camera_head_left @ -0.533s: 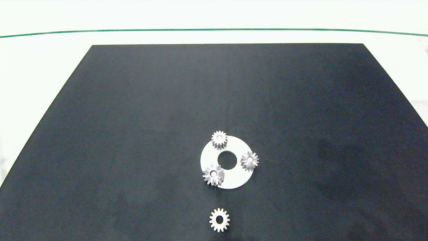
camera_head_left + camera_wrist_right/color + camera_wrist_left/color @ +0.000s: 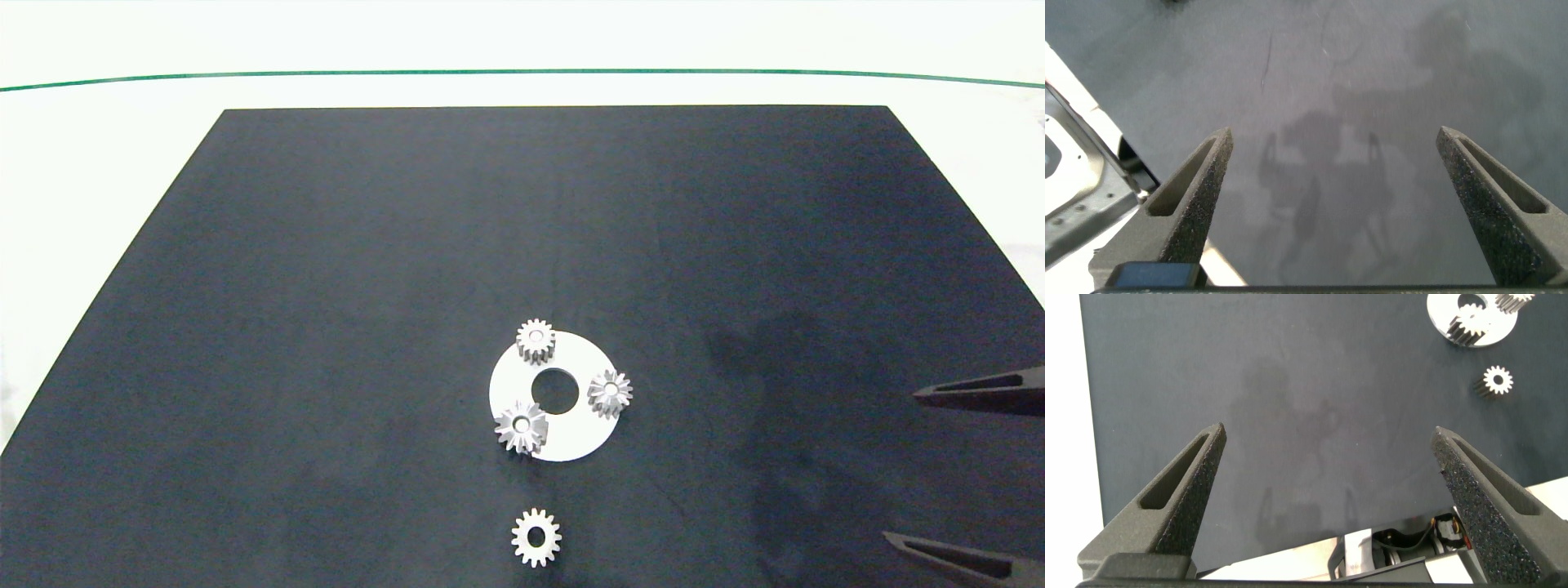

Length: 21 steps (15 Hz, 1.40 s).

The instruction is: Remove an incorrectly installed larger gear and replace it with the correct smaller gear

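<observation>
The larger gear (image 2: 520,426), with pointed star teeth, sits on the near left rim of a white disc (image 2: 571,437). Its place in the left wrist view is the larger gear (image 2: 1467,328). The smaller gear (image 2: 536,536), thick with blunt teeth, lies on the black mat in front of the disc, also showing as the smaller gear (image 2: 1497,380). My right gripper (image 2: 900,465) reaches in open from the right edge, well away from the gears, and the right gripper (image 2: 1335,135) has only mat under it. My left gripper (image 2: 1328,433) is open over bare mat, outside the head view.
Two more gears stand on the disc: a blunt-toothed one (image 2: 535,340) at the far rim and a star-toothed one (image 2: 609,393) at the right rim. The disc has a round centre hole (image 2: 555,391). The black mat (image 2: 326,286) lies on a white table.
The right gripper's two fingers have come into the head view from the right edge. The gears and disc have not moved.
</observation>
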Motion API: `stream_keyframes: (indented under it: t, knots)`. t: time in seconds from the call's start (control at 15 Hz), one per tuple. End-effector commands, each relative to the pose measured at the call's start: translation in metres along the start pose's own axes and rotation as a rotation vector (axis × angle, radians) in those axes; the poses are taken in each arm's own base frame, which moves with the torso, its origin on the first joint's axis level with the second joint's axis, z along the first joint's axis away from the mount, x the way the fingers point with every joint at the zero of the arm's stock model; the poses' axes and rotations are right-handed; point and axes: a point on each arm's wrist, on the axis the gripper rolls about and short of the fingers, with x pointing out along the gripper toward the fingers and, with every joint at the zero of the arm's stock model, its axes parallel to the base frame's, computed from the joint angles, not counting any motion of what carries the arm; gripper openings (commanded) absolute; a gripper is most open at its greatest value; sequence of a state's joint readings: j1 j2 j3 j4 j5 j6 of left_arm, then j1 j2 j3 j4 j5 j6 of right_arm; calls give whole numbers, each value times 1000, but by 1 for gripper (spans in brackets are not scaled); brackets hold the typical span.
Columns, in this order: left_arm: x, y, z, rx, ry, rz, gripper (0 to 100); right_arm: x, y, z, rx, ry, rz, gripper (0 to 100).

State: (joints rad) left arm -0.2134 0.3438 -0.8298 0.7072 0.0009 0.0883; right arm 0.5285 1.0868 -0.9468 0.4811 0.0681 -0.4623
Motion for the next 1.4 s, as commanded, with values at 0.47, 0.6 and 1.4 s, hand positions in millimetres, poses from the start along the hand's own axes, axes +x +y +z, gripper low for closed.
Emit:
stream_keyframes:
  t: [0.47, 0.6, 1.4]
  knots:
    - [-1, 0, 0, 3, -4, -3, 100, 80, 25, 70, -189, 44, 223, 100]
    - [-4, 0, 0, 3, -16, -4, 100, 99, 34, 81, -228, 80, 189, 100]
    - [-18, 2, 1, 5, -85, -17, 100, 171, 71, 128, -348, 124, 147, 100]
